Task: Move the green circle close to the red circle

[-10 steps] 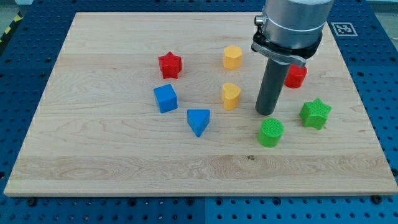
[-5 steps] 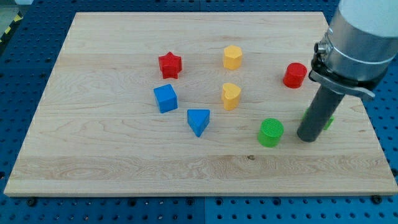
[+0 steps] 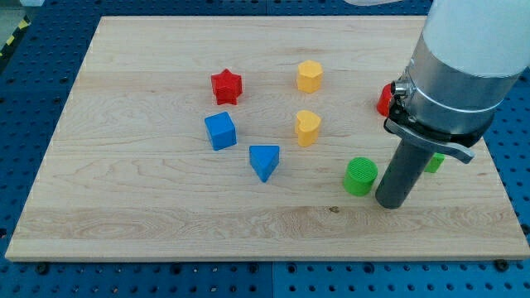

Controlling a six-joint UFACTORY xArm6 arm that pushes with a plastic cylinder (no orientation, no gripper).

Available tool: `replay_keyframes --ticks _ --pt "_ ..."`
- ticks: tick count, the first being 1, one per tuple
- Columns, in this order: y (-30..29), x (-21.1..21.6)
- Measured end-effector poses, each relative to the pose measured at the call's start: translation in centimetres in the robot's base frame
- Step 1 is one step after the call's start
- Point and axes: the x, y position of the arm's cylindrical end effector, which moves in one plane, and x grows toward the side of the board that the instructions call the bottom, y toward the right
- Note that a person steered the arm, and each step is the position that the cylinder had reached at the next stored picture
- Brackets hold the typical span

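Note:
The green circle point(image 3: 360, 176) stands on the wooden board point(image 3: 149, 199) toward the view's lower right. The red circle point(image 3: 384, 98) is above it and slightly to the right, mostly hidden behind the arm, only its left edge showing. My tip point(image 3: 391, 203) rests on the board just right of and slightly below the green circle, very close to it; I cannot tell whether they touch.
A green star point(image 3: 436, 162) is mostly hidden behind the rod at the right. A red star point(image 3: 225, 86), a yellow hexagon point(image 3: 310, 76), a yellow heart point(image 3: 307, 127), a blue cube point(image 3: 220, 130) and a blue triangle point(image 3: 264, 161) lie in the middle.
My tip moved from above the green circle out to the right, then down and back left to its lower right side. The arm now covers the red circle and green star. No blocks moved except the green star, which shifted slightly to the right.

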Motion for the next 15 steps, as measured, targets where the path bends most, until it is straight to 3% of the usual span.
replay_keyframes --ticks 6,10,13,15 --pt "-4.0 0.8" --pt "-3.0 -7.9" --pt "3.2 -8.3" --pt "0.4 -10.6"
